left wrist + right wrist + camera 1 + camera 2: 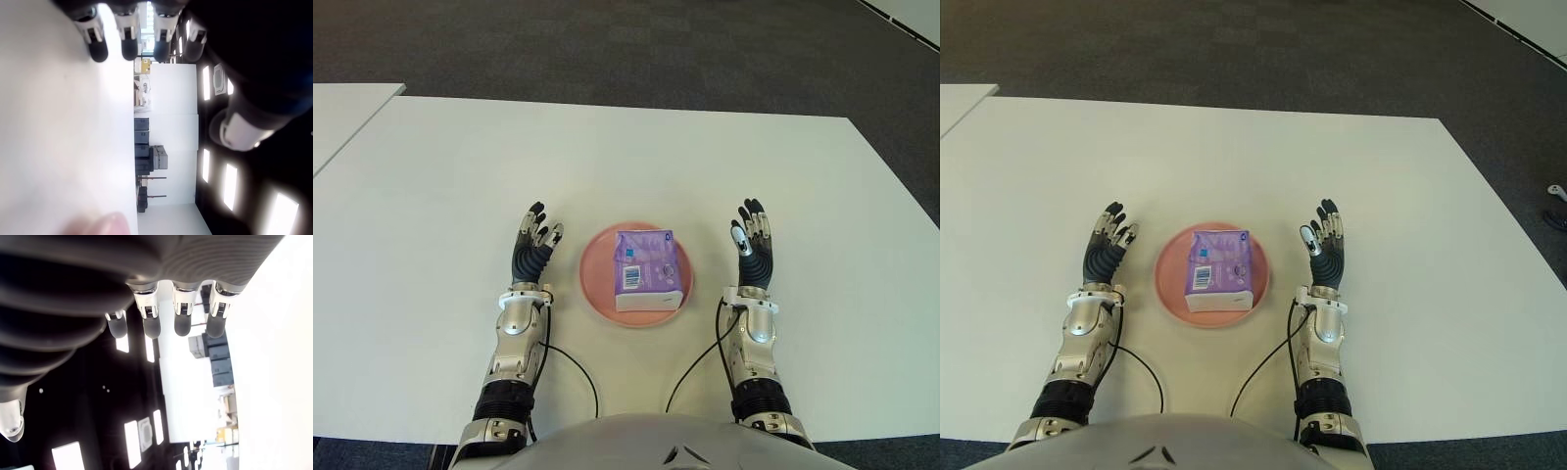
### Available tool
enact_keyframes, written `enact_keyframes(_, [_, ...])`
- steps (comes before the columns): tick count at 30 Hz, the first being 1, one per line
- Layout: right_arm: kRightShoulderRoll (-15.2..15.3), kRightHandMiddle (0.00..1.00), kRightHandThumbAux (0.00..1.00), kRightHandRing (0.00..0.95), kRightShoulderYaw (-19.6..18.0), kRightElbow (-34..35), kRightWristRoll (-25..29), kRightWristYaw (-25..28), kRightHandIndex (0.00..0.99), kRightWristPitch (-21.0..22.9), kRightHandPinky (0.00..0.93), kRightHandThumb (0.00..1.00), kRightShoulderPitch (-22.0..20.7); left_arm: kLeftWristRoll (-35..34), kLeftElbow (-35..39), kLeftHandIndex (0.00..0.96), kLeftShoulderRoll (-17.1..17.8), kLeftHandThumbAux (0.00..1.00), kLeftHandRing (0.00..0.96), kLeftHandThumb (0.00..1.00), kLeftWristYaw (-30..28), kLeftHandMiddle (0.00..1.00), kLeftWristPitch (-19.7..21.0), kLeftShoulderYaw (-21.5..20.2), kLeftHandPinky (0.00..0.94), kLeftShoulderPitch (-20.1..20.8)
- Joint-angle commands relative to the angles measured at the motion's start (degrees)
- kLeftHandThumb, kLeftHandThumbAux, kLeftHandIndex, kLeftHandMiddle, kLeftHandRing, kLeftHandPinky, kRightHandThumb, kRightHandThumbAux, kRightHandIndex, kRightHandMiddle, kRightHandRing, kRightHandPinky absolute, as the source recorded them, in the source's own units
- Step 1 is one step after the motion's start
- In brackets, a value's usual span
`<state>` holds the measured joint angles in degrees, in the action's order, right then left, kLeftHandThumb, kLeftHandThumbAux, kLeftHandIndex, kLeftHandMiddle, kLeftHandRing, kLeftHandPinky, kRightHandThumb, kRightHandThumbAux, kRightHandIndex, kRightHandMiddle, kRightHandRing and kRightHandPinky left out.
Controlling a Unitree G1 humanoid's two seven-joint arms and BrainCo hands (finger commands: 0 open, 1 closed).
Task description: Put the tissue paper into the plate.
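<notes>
A purple pack of tissue paper (646,268) lies inside the round pink plate (598,278) near the table's middle. My left hand (533,245) is just left of the plate, fingers straight and spread, holding nothing. On the plate's right side my right hand (753,241) stands the same way, fingers extended and empty. Neither hand touches the plate or the pack. In the left wrist view the fingertips (128,46) point out over the white tabletop; in the right wrist view the fingertips (182,324) are likewise stretched out.
The white table (626,166) stretches wide around the plate. A second white table's corner (342,108) shows at the far left. Dark carpet (636,49) lies beyond the far edge. Black cables (578,377) run along my forearms.
</notes>
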<state>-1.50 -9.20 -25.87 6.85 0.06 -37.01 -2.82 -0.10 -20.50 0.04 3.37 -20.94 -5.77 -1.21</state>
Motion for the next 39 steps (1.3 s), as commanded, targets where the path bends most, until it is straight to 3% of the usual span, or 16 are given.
enact_keyframes(1, [-0.3,0.0,0.493,0.0,-0.2,-2.8,-0.4,-0.4,0.0,1.8,0.0,0.0,1.7,0.0,-0.8,0.0,-0.6,0.628,0.0,0.032,0.8,0.0,1.9,-0.1,0.0,-1.6])
enact_keyframes(5, [0.1,0.0,0.491,0.0,0.1,-2.8,-1.1,-0.3,0.0,1.8,0.0,0.0,2.2,0.1,-0.5,0.0,-0.7,0.629,0.0,0.035,1.2,0.0,2.1,-0.1,0.0,-1.7])
enact_keyframes(10, [3.3,0.0,0.501,0.0,-0.8,-5.7,-1.5,1.2,0.0,1.8,0.0,0.0,2.7,0.0,-0.4,0.0,-0.7,0.631,0.0,0.037,1.2,0.0,2.4,-0.1,0.0,-1.7])
enact_keyframes(19, [4.0,0.0,0.575,0.0,1.6,1.7,-3.6,0.2,0.0,15.5,0.0,0.0,5.5,0.0,0.2,0.0,-0.7,0.624,0.0,0.041,1.0,0.0,3.2,0.0,0.0,-1.7])
enact_keyframes(33, [4.8,0.0,0.596,0.0,3.2,8.8,-3.6,1.6,0.0,24.7,0.0,0.023,7.8,0.6,-0.2,0.0,-0.3,0.621,0.0,0.03,0.9,0.0,2.2,0.2,0.0,-1.6])
enact_keyframes(39, [5.6,0.0,0.593,0.0,4.1,10.2,-4.2,2.2,0.0,26.4,0.0,0.053,8.4,0.2,-0.3,0.0,-0.4,0.626,0.0,0.027,0.5,0.0,2.2,0.2,0.0,-1.5])
